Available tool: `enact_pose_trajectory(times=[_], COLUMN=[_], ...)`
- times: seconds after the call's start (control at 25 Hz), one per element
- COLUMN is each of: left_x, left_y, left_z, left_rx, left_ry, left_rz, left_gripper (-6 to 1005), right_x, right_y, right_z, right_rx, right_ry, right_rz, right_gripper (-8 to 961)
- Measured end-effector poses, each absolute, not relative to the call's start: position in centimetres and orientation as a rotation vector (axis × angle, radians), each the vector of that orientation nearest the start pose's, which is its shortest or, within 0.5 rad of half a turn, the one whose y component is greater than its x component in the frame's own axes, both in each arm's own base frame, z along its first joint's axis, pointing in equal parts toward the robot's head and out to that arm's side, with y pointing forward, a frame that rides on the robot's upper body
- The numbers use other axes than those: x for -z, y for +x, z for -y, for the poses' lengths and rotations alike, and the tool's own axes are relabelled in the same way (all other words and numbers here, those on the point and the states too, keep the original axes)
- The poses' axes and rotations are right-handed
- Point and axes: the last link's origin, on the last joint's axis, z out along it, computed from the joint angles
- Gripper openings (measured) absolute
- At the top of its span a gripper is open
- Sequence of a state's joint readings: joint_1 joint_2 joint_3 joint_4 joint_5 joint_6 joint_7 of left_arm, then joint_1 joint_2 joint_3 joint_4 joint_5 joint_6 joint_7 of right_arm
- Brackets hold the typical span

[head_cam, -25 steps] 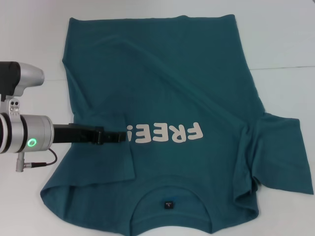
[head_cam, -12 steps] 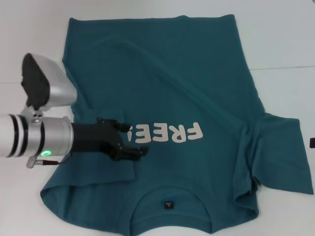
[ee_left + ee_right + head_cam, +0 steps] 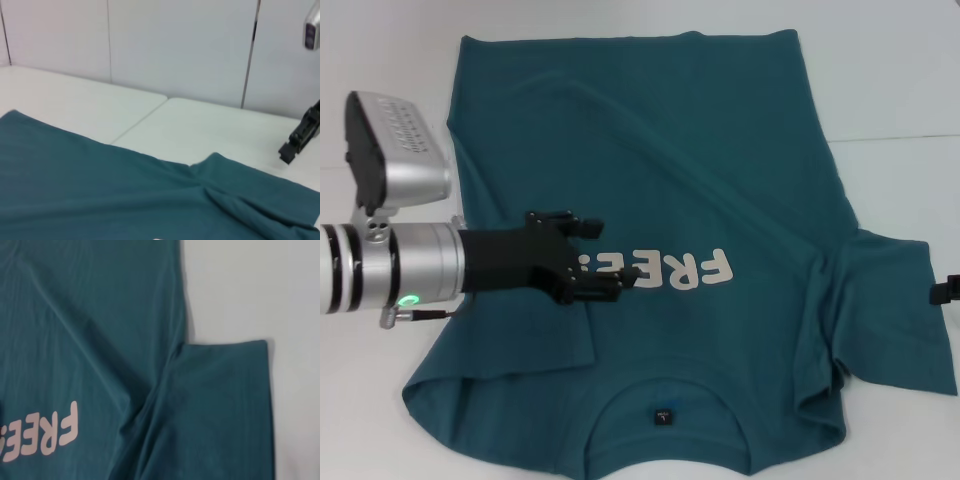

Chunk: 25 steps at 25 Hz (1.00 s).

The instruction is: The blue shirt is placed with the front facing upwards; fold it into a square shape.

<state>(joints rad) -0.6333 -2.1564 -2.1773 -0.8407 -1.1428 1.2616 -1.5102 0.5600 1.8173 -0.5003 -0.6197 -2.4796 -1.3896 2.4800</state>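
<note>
The blue shirt (image 3: 700,180) lies flat on the white table, front up, with its collar and dark neck label (image 3: 663,415) toward me. The white "FREE" lettering (image 3: 670,270) reads upside down. Its left sleeve (image 3: 535,320) is folded inward over the chest and covers the end of the lettering. The other sleeve (image 3: 890,310) lies spread out on the right. My left gripper (image 3: 608,254) hovers open over the folded sleeve's edge by the lettering, with nothing between its fingers. Only a dark tip of my right gripper (image 3: 946,290) shows at the right edge, beside the spread sleeve; the left wrist view shows it (image 3: 300,136) as well.
The white table (image 3: 900,90) has bare room to the right of and beyond the shirt, and a seam (image 3: 895,139) runs across it. Pale wall panels (image 3: 175,45) stand behind the table's far edge.
My left wrist has turned, and the gripper, seen as a thin bar at the folded sleeve's edge before, now shows spread fingers slightly further right. The right gripper's tip has come into view.
</note>
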Motion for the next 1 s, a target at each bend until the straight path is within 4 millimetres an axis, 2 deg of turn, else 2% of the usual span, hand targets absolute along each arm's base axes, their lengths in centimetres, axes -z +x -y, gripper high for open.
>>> enact_pose_trajectory(times=[0.32, 1.0], left_x=[2.7, 2.9], left_y=[-20.5, -20.9], left_z=[-38.5, -38.3], left_rx=[0.487, 0.486], left_ry=[-2.699, -2.687], left_rz=[0.409, 0.408], left_gripper=[839, 839], right_x=[-11.4, -11.8], right_y=[36.6, 37.0], right_z=[-35.1, -35.5], right_rx=[-0.289, -0.282], right_ry=[-1.842, -1.802], right_rz=[-1.919, -1.895], right_gripper=[822, 822])
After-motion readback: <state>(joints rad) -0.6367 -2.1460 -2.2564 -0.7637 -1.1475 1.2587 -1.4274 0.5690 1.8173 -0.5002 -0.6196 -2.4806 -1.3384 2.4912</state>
